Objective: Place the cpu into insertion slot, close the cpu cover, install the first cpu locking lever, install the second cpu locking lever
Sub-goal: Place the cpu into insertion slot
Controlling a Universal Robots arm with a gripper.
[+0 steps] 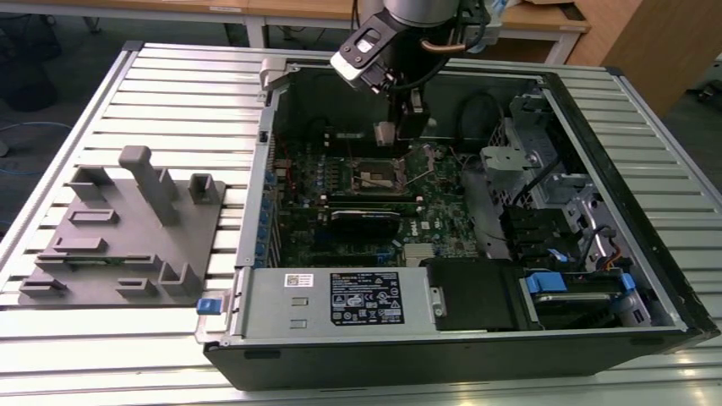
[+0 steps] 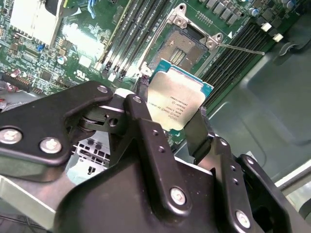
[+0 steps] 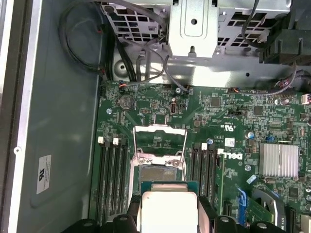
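Observation:
My gripper (image 1: 395,128) hangs inside the open computer case, shut on the cpu (image 1: 385,133), a flat square chip with a grey metal top. In both wrist views the black fingers (image 2: 146,136) clamp the cpu (image 2: 177,99) by two opposite edges. It hovers, tilted, just above and short of the insertion slot (image 2: 182,48), which lies bare with its dark centre exposed. In the first wrist view the cpu (image 3: 167,208) sits at the near edge of the insertion slot (image 3: 158,172). The cpu cover (image 3: 160,128) is swung open beyond the slot. A thin wire locking lever (image 2: 243,48) sticks out sideways.
Long black memory slots (image 3: 112,179) flank the socket on both sides. A finned heatsink (image 3: 279,160), a metal drive cage (image 3: 194,24) and loose cables (image 3: 82,39) ring the board. A grey fixture plate (image 1: 124,245) lies on the table at the exterior view's left.

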